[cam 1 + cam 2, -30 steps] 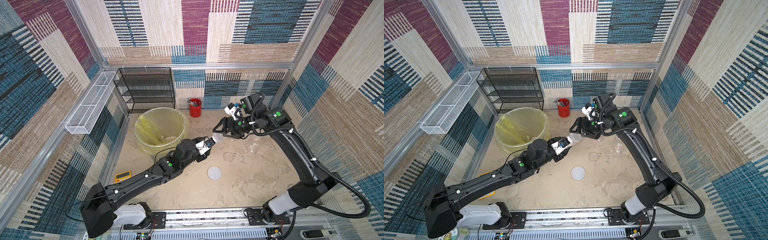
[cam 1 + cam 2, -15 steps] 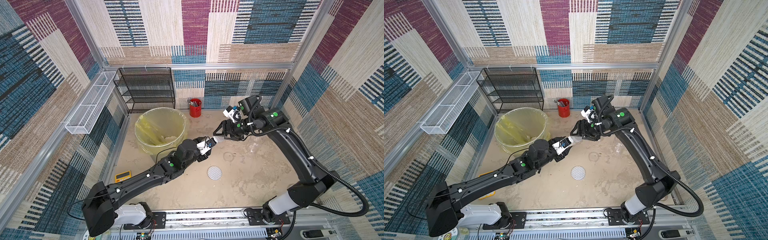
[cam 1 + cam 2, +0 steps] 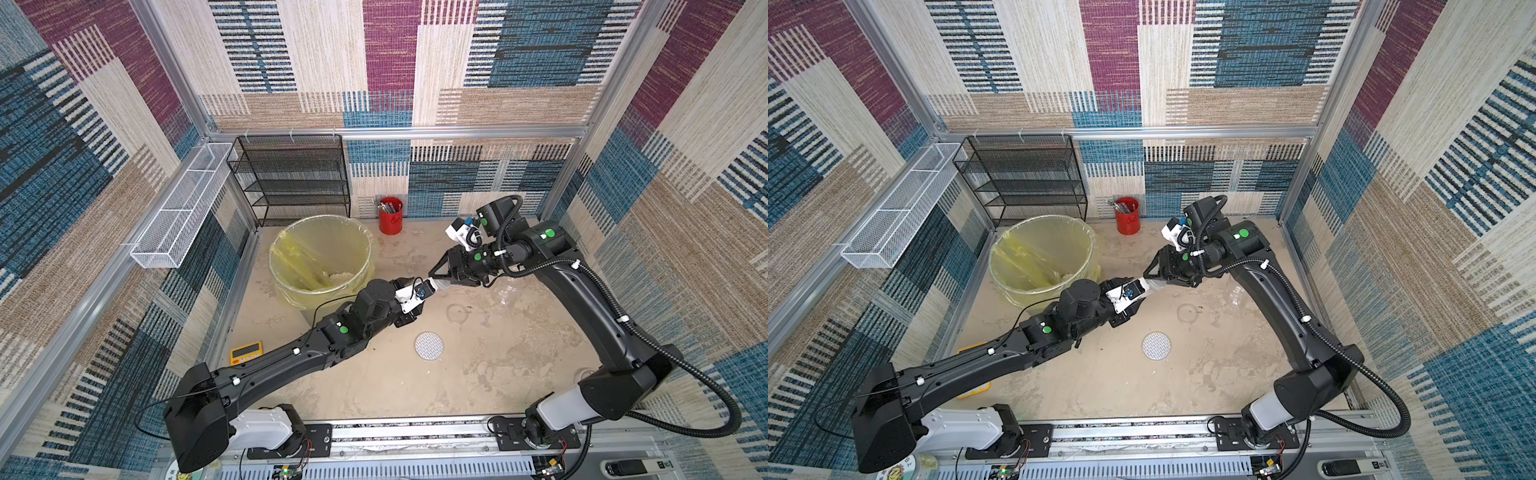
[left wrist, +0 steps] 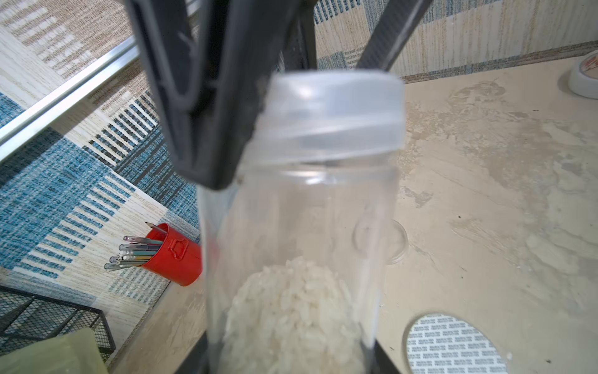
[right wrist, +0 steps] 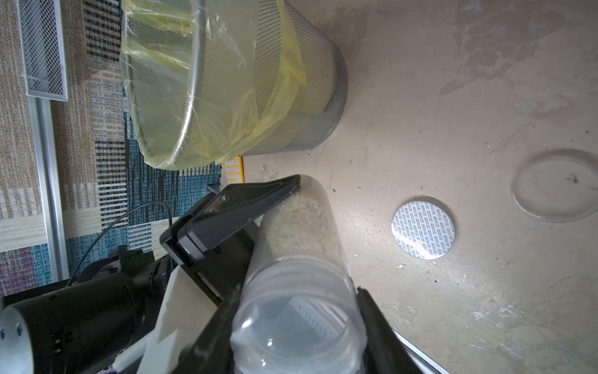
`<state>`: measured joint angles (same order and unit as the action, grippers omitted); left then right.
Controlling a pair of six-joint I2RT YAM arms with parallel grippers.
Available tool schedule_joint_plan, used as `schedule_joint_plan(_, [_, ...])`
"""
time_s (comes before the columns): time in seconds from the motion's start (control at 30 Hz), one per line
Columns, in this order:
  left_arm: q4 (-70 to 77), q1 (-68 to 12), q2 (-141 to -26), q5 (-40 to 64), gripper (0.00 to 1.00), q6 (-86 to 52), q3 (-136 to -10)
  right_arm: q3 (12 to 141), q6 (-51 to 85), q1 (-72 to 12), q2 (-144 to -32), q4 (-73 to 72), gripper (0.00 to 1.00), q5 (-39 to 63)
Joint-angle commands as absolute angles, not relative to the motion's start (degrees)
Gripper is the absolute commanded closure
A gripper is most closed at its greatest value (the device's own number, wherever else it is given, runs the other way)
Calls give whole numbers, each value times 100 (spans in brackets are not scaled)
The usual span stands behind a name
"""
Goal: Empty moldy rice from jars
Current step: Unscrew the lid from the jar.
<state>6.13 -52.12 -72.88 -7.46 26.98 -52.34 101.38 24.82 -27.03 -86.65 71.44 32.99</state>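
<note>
The left gripper [image 5: 304, 197] is clamped on a narrow clear jar [image 4: 297, 210], held level in the air just beside the yellow-lined mesh wastebasket [image 3: 320, 217], with moldy rice [image 4: 291, 311] heaped at its base end; the right gripper [image 5: 296, 311] has half-spread jaws flanking the lid [image 4: 333, 110], and I cannot tell whether they grip it

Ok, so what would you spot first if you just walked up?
Two black robot arms meet mid-table over a clear jar of rice: the left gripper clamps its body while the right gripper straddles the lid. At the back left stands a big bin with a yellow liner, a rice heap inside, and a red cup of pens by the back wall.
</note>
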Motion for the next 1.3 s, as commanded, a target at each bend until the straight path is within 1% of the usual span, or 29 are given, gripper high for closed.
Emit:
schedule_joint_plan(0.0, [876, -5194, -7145, -11, 79, 2123, -5170, 10036, 1564, -2707, -8567, 6855, 70, 2511])
schedule_joint_plan(0.07, [785, -5166, -7129, 298, 79, 1995, -5177, 10067, 1438, -2711, -8569, 6663, 69, 2649])
schedule_joint_plan(0.13, [755, -5144, -7145, 530, 79, 1900, -5186, 9980, 1391, -2724, -8499, 6338, 69, 3025])
schedule_joint_plan(0.2, [703, -5116, -7137, 735, 79, 1848, -5184, 9903, 1084, -2720, -8397, 6021, 66, 3360])
schedule_joint_plan(0.33, [805, -4980, -6987, 1003, 80, 1674, -5064, 9707, 270, -2724, -8244, 5639, 66, 3126])
schedule_joint_plan(0.43, [907, -4790, -6837, 1285, 81, 1471, -4950, 9360, -330, -2718, -8062, 5347, 66, 3323])
schedule_joint_plan(0.6, [870, -4603, -6751, 1600, 81, 1314, -4924, 9210, -855, -2720, -8099, 5247, 64, 3880])
schedule_joint_plan(0.67, [829, -4597, -6742, 1672, 81, 1304, -4930, 9227, -1042, -2722, -8100, 5211, 64, 4059])
schedule_joint_plan(0.8, [781, -4597, -6724, 1768, 82, 1319, -4921, 9367, -1626, -2723, -8068, 5267, 58, 4285])
schedule_joint_plan(0.87, [763, -4592, -6698, 1792, 84, 1336, -4909, 9479, -1907, -2724, -8132, 5442, 56, 4351])
schedule_joint_plan(1.0, [764, -4588, -6663, 1734, 84, 1346, -4920, 9588, -2030, -2725, -8348, 5604, 55, 4623])
schedule_joint_plan(1.17, [784, -4574, -6603, 1653, 85, 1344, -4912, 9365, -2063, -2729, -8279, 5445, 55, 4545])
schedule_joint_plan(1.2, [762, -4570, -6588, 1645, 85, 1360, -4912, 9339, -2097, -2725, -8228, 5428, 54, 4573])
schedule_joint_plan(1.27, [725, -4563, -6559, 1607, 86, 1387, -4888, 9335, -2153, -2725, -8152, 5428, 46, 4681])
